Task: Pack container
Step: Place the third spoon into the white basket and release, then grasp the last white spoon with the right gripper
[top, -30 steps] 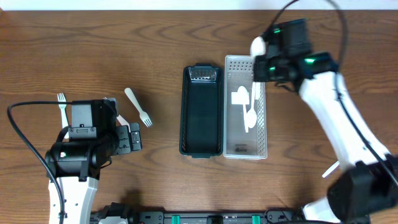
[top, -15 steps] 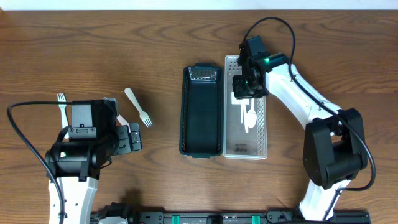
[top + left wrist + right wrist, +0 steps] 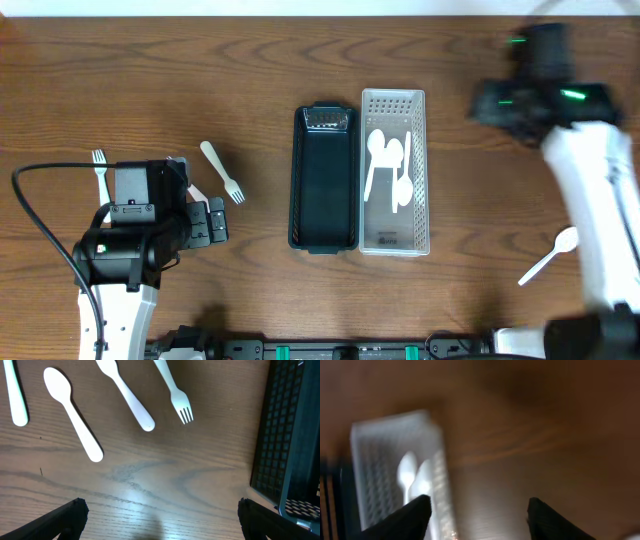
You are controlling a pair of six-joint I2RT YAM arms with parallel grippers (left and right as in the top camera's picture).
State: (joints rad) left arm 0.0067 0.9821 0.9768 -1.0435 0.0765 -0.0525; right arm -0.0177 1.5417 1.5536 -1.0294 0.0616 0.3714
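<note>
- Left pincer (image 3: 162, 517): jaws apart, nothing held, high over the surface (image 3: 300, 60) beside loose cutlery.
- Fork (image 3: 172, 387) and left spoon (image 3: 72, 412) lie near other handles, so two pieces could be clamped at once, or one nudged away.
- Right pincer (image 3: 480, 512): jaws apart, empty. Its view is blurred, so aim can't be trusted.
- White tray (image 3: 393, 215) holds spoons (image 3: 378, 146) and touches the black tray (image 3: 323, 178), where no cutlery is seen. A drop near the shared wall could land in the wrong tray.
- Stray spoon (image 3: 548, 257) lies well apart, far right. It is flat and thin, so a slipped or missed grasp is likely.
- Trays look light and could be shoved by a low pass.
</note>
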